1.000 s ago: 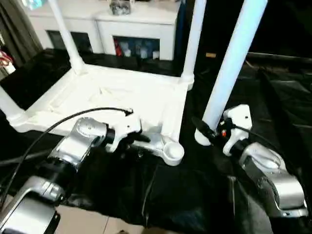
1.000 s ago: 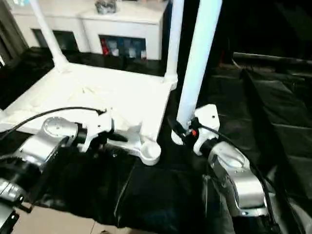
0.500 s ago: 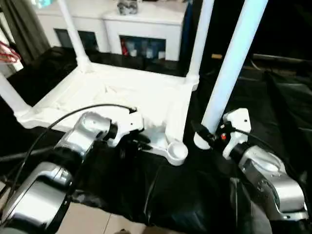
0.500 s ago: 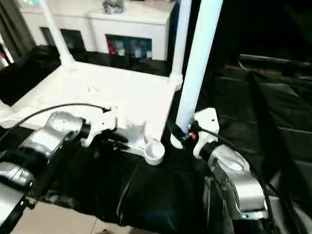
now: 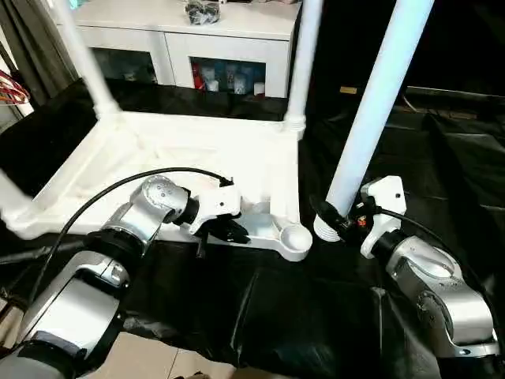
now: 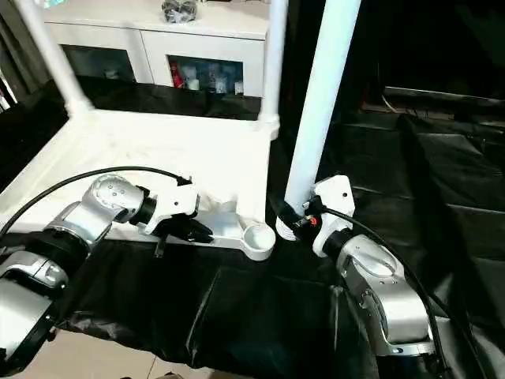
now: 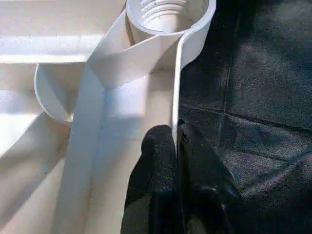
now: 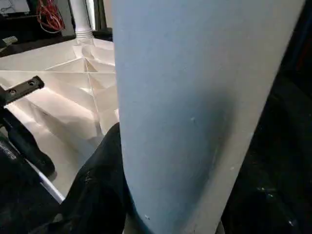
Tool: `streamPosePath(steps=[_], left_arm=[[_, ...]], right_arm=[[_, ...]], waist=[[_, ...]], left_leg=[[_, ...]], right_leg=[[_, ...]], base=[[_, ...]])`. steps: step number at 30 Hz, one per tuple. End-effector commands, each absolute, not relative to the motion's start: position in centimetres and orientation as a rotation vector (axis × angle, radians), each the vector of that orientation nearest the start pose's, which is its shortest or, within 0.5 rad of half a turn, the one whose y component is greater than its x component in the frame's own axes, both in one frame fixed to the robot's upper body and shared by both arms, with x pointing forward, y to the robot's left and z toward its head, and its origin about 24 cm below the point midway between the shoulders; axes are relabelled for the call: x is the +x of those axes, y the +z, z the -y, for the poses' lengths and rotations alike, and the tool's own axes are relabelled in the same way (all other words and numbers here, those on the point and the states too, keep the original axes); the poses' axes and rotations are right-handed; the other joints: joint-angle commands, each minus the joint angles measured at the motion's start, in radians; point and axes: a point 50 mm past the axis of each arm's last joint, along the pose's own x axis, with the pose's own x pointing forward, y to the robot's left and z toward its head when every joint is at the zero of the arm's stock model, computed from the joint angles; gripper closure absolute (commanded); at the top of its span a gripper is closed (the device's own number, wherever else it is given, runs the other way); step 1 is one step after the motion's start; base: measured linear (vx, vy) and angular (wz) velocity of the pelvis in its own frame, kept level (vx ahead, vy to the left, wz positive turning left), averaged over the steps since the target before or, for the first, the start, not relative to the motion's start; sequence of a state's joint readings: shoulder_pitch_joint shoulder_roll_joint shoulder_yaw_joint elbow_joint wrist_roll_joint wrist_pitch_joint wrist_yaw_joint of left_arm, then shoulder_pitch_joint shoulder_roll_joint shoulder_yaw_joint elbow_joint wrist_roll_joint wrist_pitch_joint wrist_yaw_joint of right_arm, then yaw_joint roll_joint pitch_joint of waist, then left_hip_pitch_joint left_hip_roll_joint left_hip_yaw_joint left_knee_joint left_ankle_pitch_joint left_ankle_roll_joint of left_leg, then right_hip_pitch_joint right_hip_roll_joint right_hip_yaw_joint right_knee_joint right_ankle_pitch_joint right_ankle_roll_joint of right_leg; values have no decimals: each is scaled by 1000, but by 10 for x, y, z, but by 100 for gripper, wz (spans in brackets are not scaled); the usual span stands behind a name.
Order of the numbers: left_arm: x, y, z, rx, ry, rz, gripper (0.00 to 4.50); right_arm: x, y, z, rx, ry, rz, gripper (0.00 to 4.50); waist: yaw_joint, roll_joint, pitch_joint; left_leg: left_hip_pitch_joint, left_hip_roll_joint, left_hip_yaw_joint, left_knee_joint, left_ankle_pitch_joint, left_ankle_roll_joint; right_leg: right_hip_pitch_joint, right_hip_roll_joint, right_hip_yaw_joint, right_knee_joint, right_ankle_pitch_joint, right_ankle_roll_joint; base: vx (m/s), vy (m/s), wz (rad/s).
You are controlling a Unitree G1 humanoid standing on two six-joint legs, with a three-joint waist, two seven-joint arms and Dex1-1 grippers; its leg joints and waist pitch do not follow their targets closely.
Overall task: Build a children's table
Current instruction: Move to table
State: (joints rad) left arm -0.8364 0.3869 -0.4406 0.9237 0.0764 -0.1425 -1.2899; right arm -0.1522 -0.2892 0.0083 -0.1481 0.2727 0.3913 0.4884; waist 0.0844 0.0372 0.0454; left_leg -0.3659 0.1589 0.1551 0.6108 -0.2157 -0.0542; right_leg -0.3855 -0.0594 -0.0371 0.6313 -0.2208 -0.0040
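Observation:
The children's table top (image 5: 181, 150) lies upside down on black cloth, ribbed underside up. Legs stand in its far right corner (image 5: 298, 63), far left corner (image 5: 79, 63) and near left corner (image 5: 12, 197). The near right corner socket (image 5: 296, 235) is empty. My left gripper (image 5: 233, 230) is shut on the top's thin front rim (image 7: 174, 102), just beside that socket. My right gripper (image 5: 330, 217) is shut on the lower end of a fourth leg (image 5: 371, 118). That leg stands nearly upright, its flared foot close to the right of the empty socket.
A white cabinet (image 5: 197, 31) with glass doors stands behind the table top. Black cloth (image 5: 316, 316) covers the work surface, creased at the right. Red cables (image 5: 8, 87) hang at the far left. Pale floor (image 5: 150, 363) shows at the near edge.
My left gripper's fingers have closed onto the table top's front rim. The table top has shifted. The right gripper still holds the leg in the same spot.

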Motion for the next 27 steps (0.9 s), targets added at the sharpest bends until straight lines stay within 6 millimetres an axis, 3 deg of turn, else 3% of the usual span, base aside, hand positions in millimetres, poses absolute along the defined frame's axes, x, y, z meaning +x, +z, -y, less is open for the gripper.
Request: streamPosePath(steps=[1,3,7,9,11,18,19,23,25,27], left_arm=[[339,61,-138,634,-1472,-570,450],[338,62,-138,610,-1473,-582,450],[336,63,-135,536,-1451,-595,450],[332,61,-132,505,-1421,-595,450],[331,61,-131,500,-1405,-594,450],[320,55,-123,463,-1303,-587,450],[316,54,-122,464,-1301,-583,450],[308,56,-113,486,-1342,-505,450],[309,57,-107,435,-1364,-489,403],[311,59,-104,424,-1351,-471,392]], right_arm=[[270,90,158,-7,583,-93,259],[270,91,159,-2,577,-93,259],[272,91,161,36,569,-106,259],[274,91,163,31,550,-105,259],[274,91,163,35,544,-104,259],[280,94,164,77,511,-91,259],[282,94,163,83,514,-88,259],[284,93,161,85,527,-88,259],[284,93,157,69,569,-100,259],[284,93,156,66,573,-97,259]], waist=[[5,2,-59],[6,7,-59],[6,5,-59],[7,-2,-60],[9,1,-60],[4,-3,-53],[2,-8,-53],[3,-8,-54],[5,-8,-59],[6,-8,-59]], left_leg=[[9,67,-21,-79,-99,19],[9,67,-21,-78,-95,20],[8,67,-21,-77,-83,27],[5,68,-20,-76,-58,41],[6,68,-18,-75,-49,49],[3,67,-16,-81,-88,38],[5,67,-13,-81,-92,36],[3,66,-11,-80,-72,44],[2,65,-9,-77,-31,54],[2,64,-8,-76,-30,58]], right_leg=[[57,-96,50,-65,62,-276],[57,-96,50,-63,76,-281],[59,-98,50,-62,94,-292],[60,-98,49,-58,115,-296],[57,-98,49,-58,121,-295],[54,-93,47,-72,-24,-263],[53,-93,48,-75,-42,-255],[49,-91,48,-76,-52,-243],[50,-86,47,-66,25,-244],[50,-88,46,-66,42,-247]], base=[[0,0,0],[0,0,0],[0,0,0],[0,0,0],[0,0,0],[0,0,0],[0,0,0],[0,0,0],[0,0,0],[0,0,0]])
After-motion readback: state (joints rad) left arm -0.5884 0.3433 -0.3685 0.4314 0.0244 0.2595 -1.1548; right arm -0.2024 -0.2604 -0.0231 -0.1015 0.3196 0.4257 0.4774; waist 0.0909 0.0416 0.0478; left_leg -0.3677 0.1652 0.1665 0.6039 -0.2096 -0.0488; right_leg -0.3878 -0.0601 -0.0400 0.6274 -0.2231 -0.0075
